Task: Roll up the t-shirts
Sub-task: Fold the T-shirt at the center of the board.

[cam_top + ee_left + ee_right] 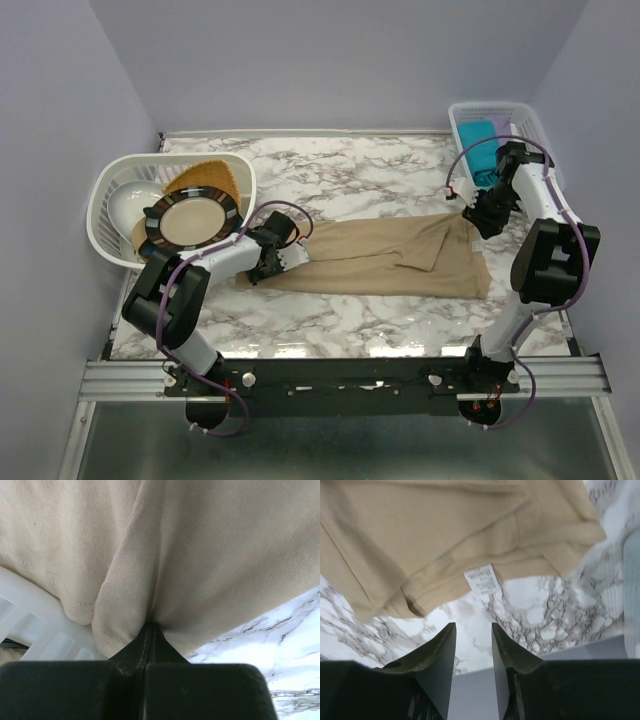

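A long, folded beige t-shirt (390, 260) lies across the middle of the marble table (330, 180). My left gripper (290, 258) is at the shirt's left end. In the left wrist view its jaws (150, 627) are pressed together on a pinched fold of the beige cloth (215, 555). My right gripper (478, 222) hovers at the shirt's right end. Its jaws (473, 627) stand apart with only marble between them. Just ahead lies the shirt's edge (420, 540) with a white label (482, 580). A teal t-shirt (480, 150) and a lilac one (503, 125) lie in the far-right basket.
A white lattice basket (465, 108) stands at the back right corner. Another white basket (110, 180) at the left holds a round tan plate with a black rim (192, 220) and a white bowl (125, 205). Its lattice (30, 630) shows beside my left fingers.
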You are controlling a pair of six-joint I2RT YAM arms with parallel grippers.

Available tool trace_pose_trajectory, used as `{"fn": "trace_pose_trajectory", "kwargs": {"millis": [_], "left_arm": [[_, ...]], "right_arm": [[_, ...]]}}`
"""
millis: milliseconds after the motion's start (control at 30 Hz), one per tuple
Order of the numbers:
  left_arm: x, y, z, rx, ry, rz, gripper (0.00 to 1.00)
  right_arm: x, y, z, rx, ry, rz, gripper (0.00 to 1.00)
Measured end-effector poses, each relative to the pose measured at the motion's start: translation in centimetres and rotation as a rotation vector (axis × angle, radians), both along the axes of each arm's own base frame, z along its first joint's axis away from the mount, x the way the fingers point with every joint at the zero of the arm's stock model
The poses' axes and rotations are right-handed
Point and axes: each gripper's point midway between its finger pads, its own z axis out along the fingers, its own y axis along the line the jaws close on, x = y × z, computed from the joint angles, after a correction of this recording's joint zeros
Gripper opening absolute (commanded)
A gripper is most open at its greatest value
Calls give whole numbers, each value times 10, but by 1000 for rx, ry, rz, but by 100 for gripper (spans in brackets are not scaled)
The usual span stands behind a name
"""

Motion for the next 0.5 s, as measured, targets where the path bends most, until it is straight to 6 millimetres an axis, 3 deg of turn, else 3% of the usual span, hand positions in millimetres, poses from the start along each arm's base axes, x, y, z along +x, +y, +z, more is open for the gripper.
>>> {"fn": "trace_pose_trajectory", "kwargs": {"millis": [133, 367, 500], "left_arm": [[0, 0, 0, 2, 4, 1, 0], [1, -1, 0, 10, 20, 6, 0], [1, -1, 0, 13, 27, 9, 0]], "right_arm": [[0, 32, -3, 40, 6, 64, 49], [-12, 108, -16, 110, 42, 244, 50], [-14, 130, -18, 127, 39, 305, 52]]}}
